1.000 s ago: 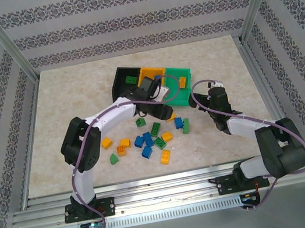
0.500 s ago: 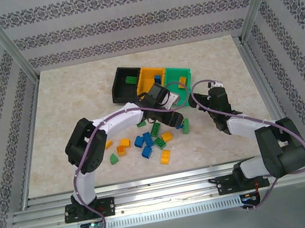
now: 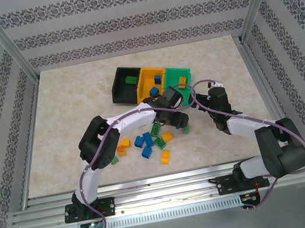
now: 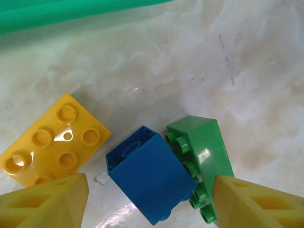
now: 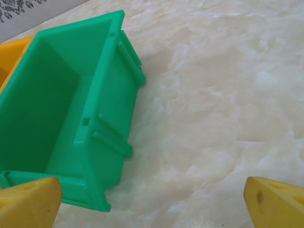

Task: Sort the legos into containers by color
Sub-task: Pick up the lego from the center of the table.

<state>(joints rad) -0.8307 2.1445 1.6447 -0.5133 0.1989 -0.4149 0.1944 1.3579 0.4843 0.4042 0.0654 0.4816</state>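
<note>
- While your left gripper hangs low over the marbled table, its yellow wedge-shaped fingers stand about half apart with nothing in their grip.
- Between those fingers you have a smooth blue brick, blocky, with a round socket on its upper face and a gap to the left finger.
- Pressed against its right side is a glossy green brick, lying on its side with its studs facing the blue one.
- Just left, clear of the blue, sits a shiny yellow brick, studs up.
- You can see the green bin as a plain plastic edge along the top of that wrist view.
- Your right gripper is spread wide and empty over bare table, beside the green bin's ribbed outer wall.
- From above, the black bin, yellow-orange bin and green bin stand side by side, with the loose legos scattered just in front of them.
</note>
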